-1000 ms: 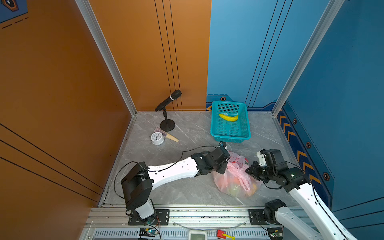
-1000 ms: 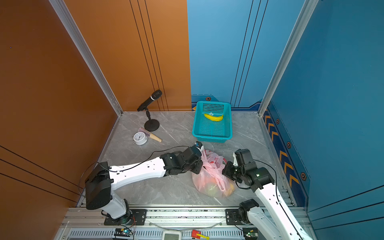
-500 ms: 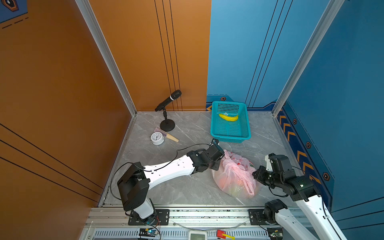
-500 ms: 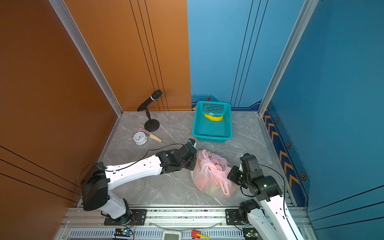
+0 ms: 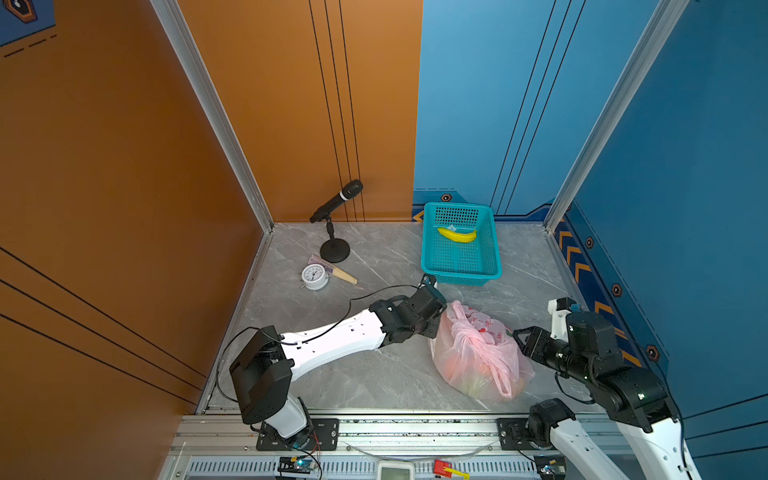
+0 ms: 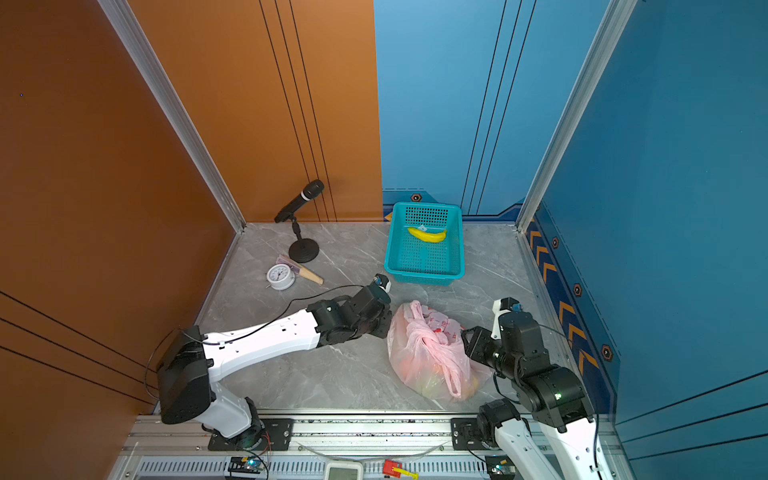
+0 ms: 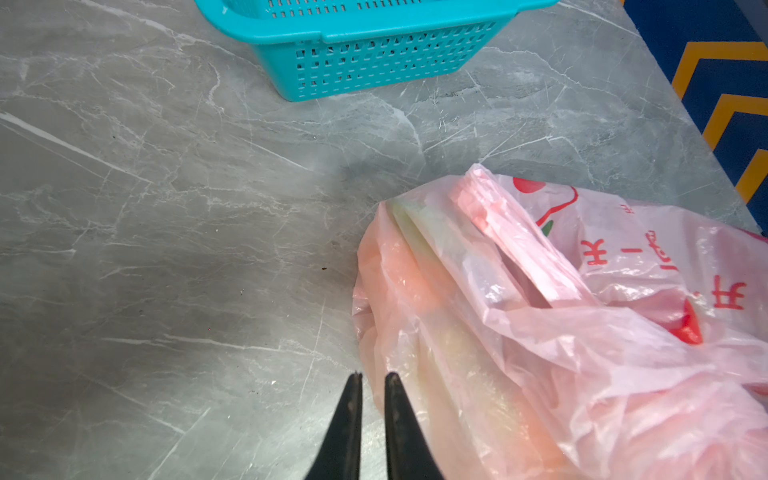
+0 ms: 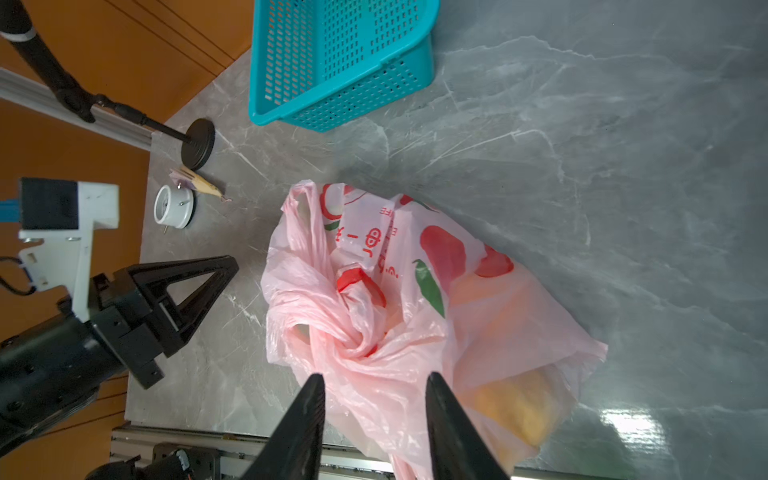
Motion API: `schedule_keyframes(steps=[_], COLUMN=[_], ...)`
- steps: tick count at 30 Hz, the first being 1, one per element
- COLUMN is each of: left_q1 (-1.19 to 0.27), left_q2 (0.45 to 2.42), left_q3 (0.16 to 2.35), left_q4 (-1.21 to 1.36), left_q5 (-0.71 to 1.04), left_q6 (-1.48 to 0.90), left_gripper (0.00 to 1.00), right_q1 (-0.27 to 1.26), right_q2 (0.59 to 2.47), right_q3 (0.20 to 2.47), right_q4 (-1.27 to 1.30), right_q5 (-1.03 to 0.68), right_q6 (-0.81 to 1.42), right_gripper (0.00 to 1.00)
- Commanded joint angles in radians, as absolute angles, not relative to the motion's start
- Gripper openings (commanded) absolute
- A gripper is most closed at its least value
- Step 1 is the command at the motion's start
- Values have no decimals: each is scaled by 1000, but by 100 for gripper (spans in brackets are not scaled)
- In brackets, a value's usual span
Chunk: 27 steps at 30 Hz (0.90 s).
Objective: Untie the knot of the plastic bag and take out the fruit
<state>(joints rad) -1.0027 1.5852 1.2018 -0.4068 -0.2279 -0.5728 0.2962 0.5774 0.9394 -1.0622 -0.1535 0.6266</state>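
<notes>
I note: plastic bag (image 8: 498,324), thin translucent film, crinkled, glossy. basket (image 7: 374,62), bag's 12 o'clock: perforated hard plastic, slight sheen. table (image 7: 166,208): smooth polished stone-look. My left gripper (image 7: 372,378): matt black.

In both top views, the left arm (image 5: 332,343) and right arm (image 5: 636,390) had white shells with black joints. A thin black cable (image 5: 384,288) ran along the left arm. A white camera mount (image 5: 559,318) sat at the right wrist's 11 o'clock. The left gripper (image 7: 372,376) and right gripper (image 8: 376,376) had black, tapered fingers (image 8: 299,424).
</notes>
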Motion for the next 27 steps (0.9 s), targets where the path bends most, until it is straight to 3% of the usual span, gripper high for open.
schedule_keyframes(steps=[1,8,17,22,27], left_q1=[-1012,-1034,-1065,-1071,-1074], left_q2=[1597,1585,1677,1729,1751], left_q3=[1232,1197,1258,1291,1292], left_q4=[-376,-181,-235,-309,-308], left_q5=[-182,-5,19,67,58], left_q6=[-577,-580,-618,-607,-638], left_gripper=[21,51,60,61,38], right_q1=[346,507,572,585,594], right_q2=[655,771,867,899,917], right_q3=[980,991,942,892,862], right_q4=[-1051,-1048,-1059,-1055,-1053], right_q5=[-200,-198,-128,-189,-160], right_q6=[486,455,486,492,506], right_gripper=[46,50,56,52,38])
